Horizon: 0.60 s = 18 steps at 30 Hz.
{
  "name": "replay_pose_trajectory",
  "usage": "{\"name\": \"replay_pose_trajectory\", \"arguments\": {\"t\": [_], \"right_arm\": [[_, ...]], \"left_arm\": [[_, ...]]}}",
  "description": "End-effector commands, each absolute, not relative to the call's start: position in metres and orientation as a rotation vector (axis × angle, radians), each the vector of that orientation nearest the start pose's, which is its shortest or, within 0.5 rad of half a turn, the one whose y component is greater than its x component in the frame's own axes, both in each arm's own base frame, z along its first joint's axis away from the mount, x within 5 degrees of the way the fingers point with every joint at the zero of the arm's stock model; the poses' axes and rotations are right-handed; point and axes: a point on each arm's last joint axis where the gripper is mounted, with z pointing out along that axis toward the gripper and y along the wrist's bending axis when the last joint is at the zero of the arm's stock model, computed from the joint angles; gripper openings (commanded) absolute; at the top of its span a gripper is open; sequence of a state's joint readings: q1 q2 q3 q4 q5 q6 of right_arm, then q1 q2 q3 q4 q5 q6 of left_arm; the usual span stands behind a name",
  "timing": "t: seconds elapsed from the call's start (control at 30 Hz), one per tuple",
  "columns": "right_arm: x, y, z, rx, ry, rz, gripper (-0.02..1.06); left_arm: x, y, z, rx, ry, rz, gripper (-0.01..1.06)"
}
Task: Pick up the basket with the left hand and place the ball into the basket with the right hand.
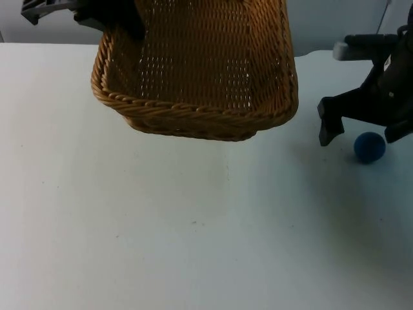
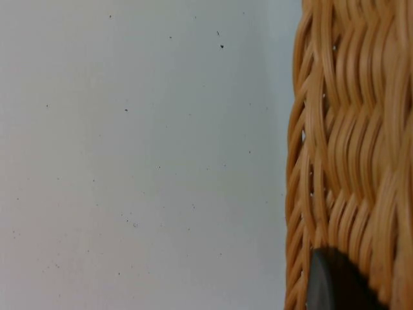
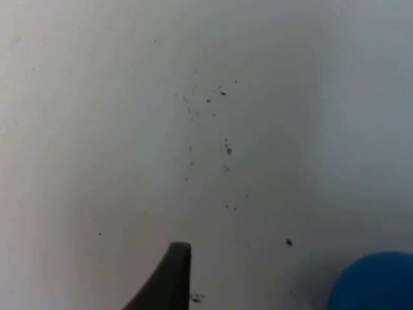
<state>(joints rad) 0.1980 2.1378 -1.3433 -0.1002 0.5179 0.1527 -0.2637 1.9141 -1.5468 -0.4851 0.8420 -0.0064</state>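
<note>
Wicker basket [image 1: 200,77] is up off the table [image 1: 161,226], left gripper [image 1: 106,19] clamped on its rim. Right gripper [image 1: 361,132] hangs open over the blue ball [image 1: 370,147] — you'd centre it first, ball's toward 5 o'clock.

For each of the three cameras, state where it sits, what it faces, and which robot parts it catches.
Top view: fixed above, looking down and forward at the white table; basket, blue ball, left gripper, right gripper.
Left wrist view: on the left arm, along its fingertip onto the basket wall.
Right wrist view: on the right arm, fingertip beside the ball, shared with the top view.
</note>
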Motion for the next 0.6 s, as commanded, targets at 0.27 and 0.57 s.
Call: {"name": "replay_pose_trajectory", "arguments": {"t": [0.27,0.57], "right_arm": [[0.411,0.077,0.106,-0.164,2.821,-0.015,1.04],[0.413,0.058,0.106,-0.102,2.841,-0.030,0.93]], "left_arm": [[0.398,-0.141,0.260,0.005,2.655,-0.690,0.00],[0.398,-0.141,0.260,0.005,2.655,-0.690,0.00]]}}
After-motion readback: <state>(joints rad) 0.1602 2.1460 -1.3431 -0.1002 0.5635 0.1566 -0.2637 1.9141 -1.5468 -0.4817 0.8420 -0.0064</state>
